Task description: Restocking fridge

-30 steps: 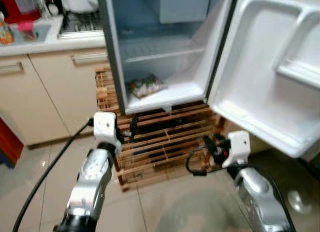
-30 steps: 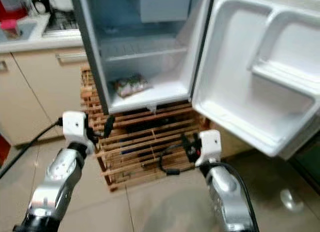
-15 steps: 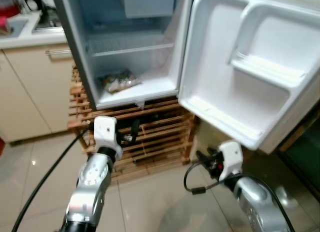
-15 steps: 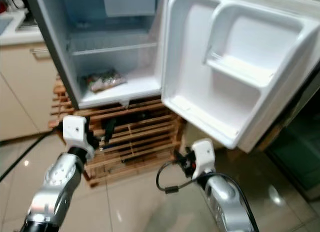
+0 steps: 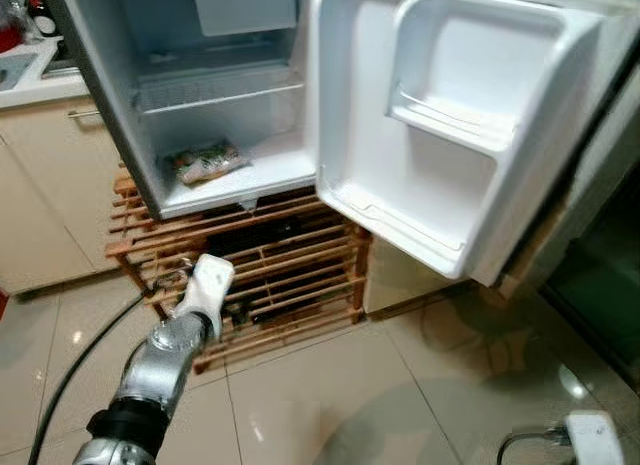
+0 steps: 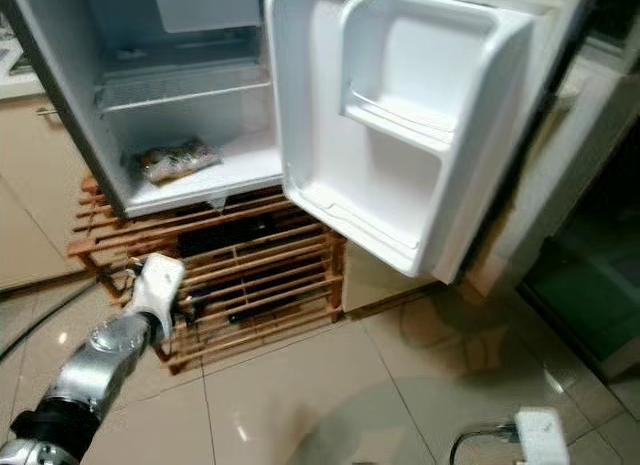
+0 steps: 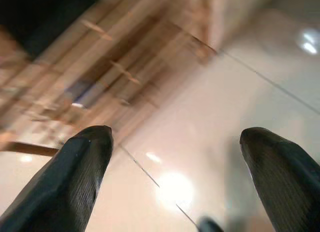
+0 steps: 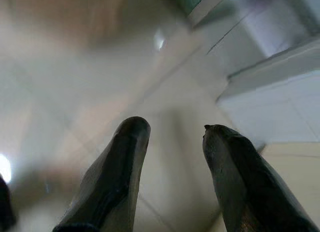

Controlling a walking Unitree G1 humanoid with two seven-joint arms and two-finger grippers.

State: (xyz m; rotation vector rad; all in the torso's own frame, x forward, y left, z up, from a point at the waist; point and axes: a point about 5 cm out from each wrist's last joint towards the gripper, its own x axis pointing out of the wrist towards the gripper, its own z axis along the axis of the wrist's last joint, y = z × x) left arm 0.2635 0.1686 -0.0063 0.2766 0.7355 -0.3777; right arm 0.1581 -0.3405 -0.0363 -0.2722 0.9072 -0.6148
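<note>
Here the fridge (image 5: 120, 115) stands wide open on a wooden rack (image 5: 290, 275), and its white door (image 5: 440, 135) swings out to the robot's right. Inside, on the bottom floor of the fridge, lies one packet (image 5: 206, 163) (too small to tell what food it is). Above the packet there is a wire shelf (image 5: 215, 90). The door has a moulded bin (image 5: 445, 120) in it. To the left of the fridge are beige cupboards (image 5: 40, 205) with a worktop (image 5: 25, 75) on top. The left arm (image 5: 160, 370) reaches forward and down over the shiny tiled floor (image 5: 330, 395), with its white wrist just in front of the rack's lower slats. In the left wrist view the left gripper (image 7: 177, 157) has its jaws spread far apart with nothing between them, pointing at the floor beside the rack (image 7: 100, 67). The right arm hangs low, and its white wrist (image 5: 594, 440) peeks in at the bottom corner of the head views. In the right wrist view the right gripper (image 8: 172, 162) has its jaws parted a little and holds nothing, with blurry floor (image 8: 75, 82) behind it.
</note>
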